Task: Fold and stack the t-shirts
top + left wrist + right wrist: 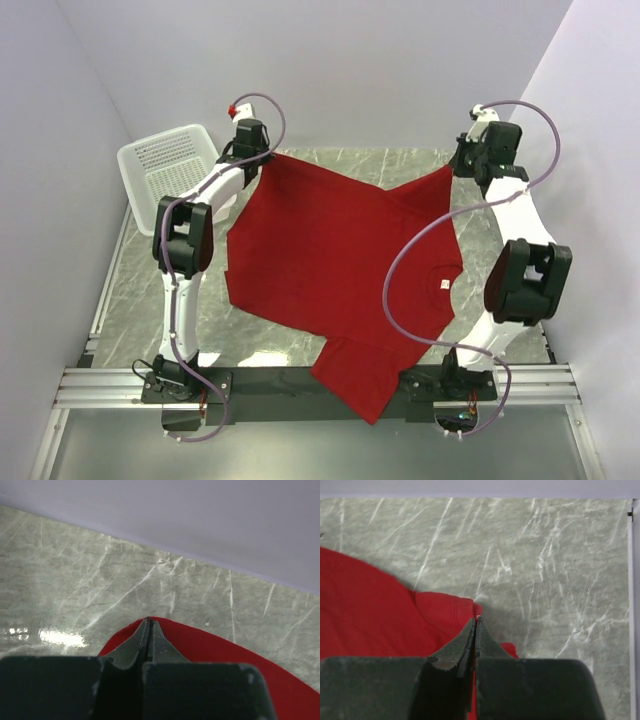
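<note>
T-shirt (pixel 330 250), corner hidden in left gripper (pixel 150 623)

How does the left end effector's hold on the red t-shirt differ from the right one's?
The left end effector pinches a smooth, rounded edge of the t-shirt; the right end effector pinches a bunched, creased corner. The left one sits by the white basket, the right one near the right edge of the table. Both are shut on the fabric, at its far corners.

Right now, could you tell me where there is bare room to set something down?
Bare table lies beyond the t-shirt, between left gripper and right gripper, and near-left beside the left arm. The t-shirt crowds the middle, the basket the far-left corner.
</note>
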